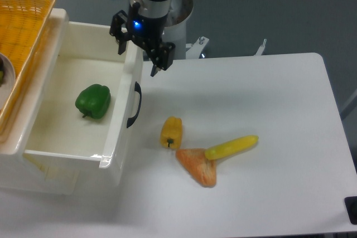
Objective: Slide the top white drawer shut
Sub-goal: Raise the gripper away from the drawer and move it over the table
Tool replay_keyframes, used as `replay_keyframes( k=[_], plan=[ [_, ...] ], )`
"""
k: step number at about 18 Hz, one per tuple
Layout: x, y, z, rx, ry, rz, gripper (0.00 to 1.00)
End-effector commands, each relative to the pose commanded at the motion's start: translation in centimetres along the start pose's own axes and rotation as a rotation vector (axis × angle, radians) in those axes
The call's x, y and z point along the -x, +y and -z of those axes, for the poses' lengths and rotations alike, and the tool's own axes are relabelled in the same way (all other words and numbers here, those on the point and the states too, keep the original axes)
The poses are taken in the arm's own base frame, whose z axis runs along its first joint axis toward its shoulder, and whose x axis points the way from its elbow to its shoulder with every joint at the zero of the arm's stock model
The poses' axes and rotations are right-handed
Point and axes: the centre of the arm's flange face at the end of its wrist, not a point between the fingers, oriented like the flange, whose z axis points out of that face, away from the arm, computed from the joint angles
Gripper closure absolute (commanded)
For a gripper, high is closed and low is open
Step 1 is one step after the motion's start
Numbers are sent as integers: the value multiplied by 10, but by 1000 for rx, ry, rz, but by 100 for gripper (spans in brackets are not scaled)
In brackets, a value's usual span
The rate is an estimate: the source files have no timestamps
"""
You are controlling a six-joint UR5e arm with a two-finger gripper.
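The top white drawer (118, 137) stands pulled out over the left of the table, its front panel facing right with a black curved handle (134, 105). A green bell pepper (93, 101) lies inside it. My gripper (139, 54) hangs over the far end of the front panel and is open. One finger (119, 42) is on the drawer's inner side and the other finger (158, 64) on the table side, so the jaws straddle the panel's top edge. I cannot tell whether either finger touches the panel.
A yellow woven basket (25, 20) sits on top of the cabinet at the upper left. On the table to the right of the drawer lie a small yellow pepper (171, 132), an orange wedge (197, 166) and a long yellow vegetable (231, 146).
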Motion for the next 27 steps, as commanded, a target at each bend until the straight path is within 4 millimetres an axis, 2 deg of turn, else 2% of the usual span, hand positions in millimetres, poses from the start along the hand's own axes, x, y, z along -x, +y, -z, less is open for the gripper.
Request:
replay_keyframes(
  k=[2, 6, 9, 11, 14, 17, 20, 25, 27],
  plan=[
    [-1, 6, -1, 5, -9, 7, 0],
    [13, 19, -6, 13, 0, 46, 0],
    [34, 42, -12, 16, 9, 107, 0],
    [39, 45, -12, 16, 3, 111, 0],
    [62, 63, -10, 17, -4, 166, 0],
    [79, 76, -29, 36, 26, 204, 0],
    [91, 91, -33, 38, 34, 255, 0],
    [109, 93, -48, 96, 20, 405, 0],
    [120, 90, -63, 140, -18, 462, 0]
  ],
)
